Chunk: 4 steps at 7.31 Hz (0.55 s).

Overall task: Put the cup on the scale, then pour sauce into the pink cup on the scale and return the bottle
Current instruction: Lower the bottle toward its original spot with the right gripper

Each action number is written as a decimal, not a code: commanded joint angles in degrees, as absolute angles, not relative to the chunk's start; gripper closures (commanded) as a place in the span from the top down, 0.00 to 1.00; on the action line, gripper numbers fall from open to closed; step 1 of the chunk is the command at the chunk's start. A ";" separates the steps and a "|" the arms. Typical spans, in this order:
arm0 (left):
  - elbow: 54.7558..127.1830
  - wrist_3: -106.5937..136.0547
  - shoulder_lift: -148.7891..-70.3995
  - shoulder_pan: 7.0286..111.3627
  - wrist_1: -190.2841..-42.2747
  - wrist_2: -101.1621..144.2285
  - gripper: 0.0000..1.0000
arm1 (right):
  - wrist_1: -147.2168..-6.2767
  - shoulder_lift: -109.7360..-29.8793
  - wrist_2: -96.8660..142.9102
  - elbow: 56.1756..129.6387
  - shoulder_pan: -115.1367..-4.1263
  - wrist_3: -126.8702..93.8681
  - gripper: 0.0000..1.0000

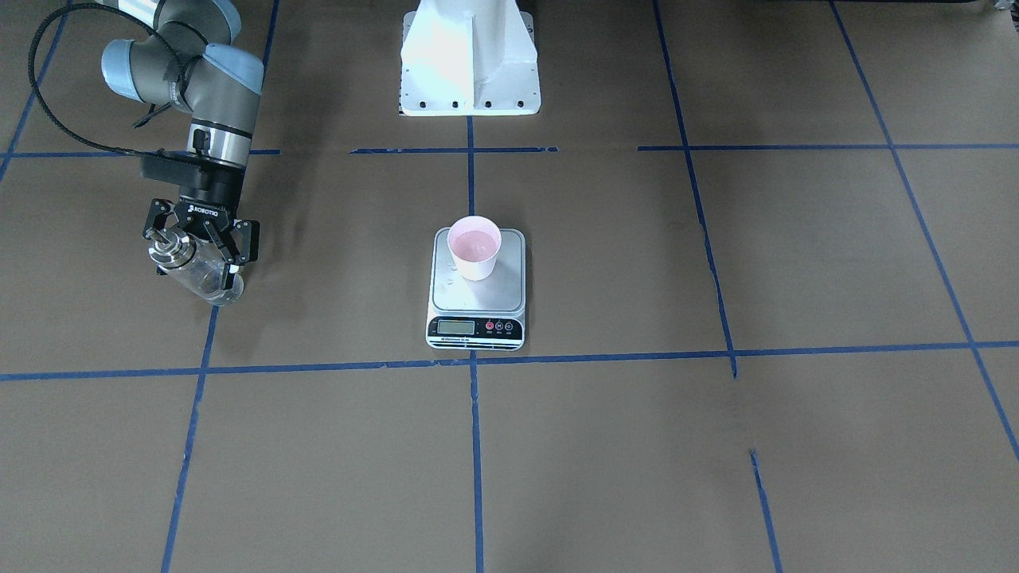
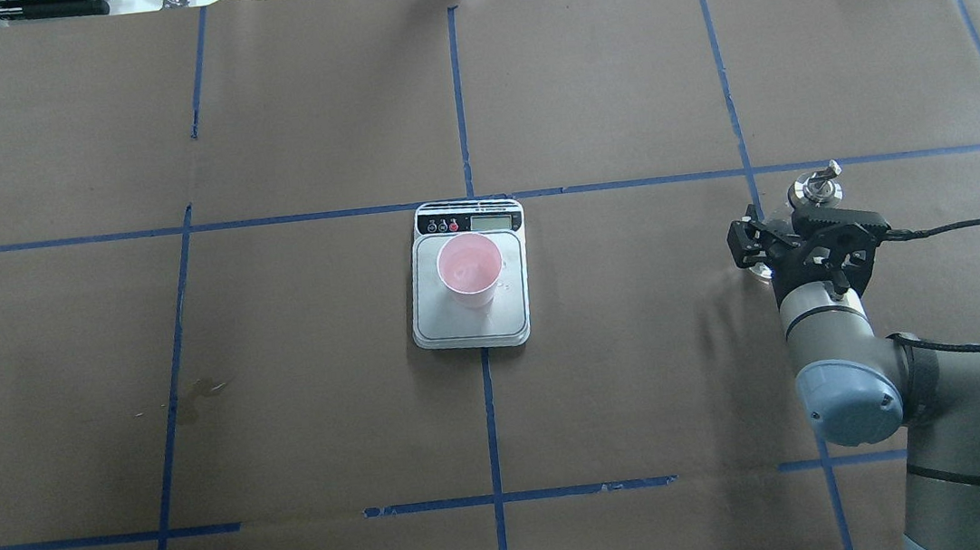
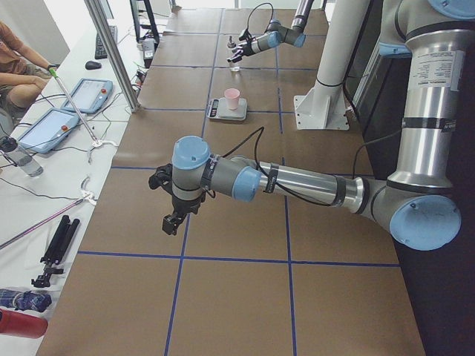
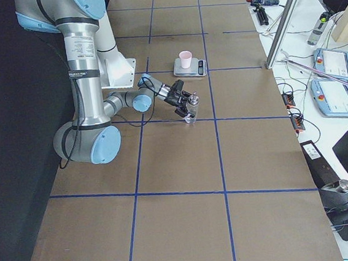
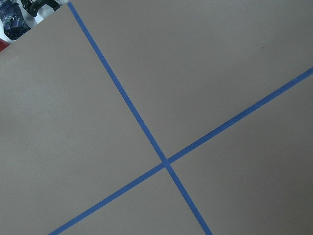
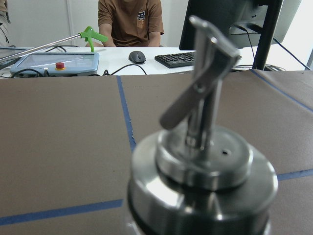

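The pink cup stands on the silver scale at the table's middle. The clear bottle with its silver cap and spout stands on the table far to the robot's right. My right gripper is around the bottle's upper part, and its fingers look spread wider than the glass. In the right wrist view the cap fills the frame, close up. My left gripper hangs over bare table far to the robot's left; it is open.
The white robot base stands behind the scale. Blue tape lines divide the brown table into squares. A faint stain marks the table to the robot's left. Operators and tablets sit beyond the table's far edge.
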<state>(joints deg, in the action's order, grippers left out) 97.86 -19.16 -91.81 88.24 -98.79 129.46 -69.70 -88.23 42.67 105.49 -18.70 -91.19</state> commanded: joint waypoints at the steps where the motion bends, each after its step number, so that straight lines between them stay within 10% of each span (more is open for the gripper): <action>1: 97.91 -19.16 -91.85 88.24 -98.79 129.46 1.00 | -69.70 -88.33 43.07 106.43 -18.28 -91.32 1.00; 4: 97.91 -19.16 -91.76 88.24 -98.79 129.46 1.00 | -69.79 -94.80 43.15 112.73 -14.78 -91.49 1.00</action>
<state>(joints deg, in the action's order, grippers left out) 97.88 -19.16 -91.83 88.21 -98.79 129.46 -69.75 -91.52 43.08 109.11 -16.50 -91.41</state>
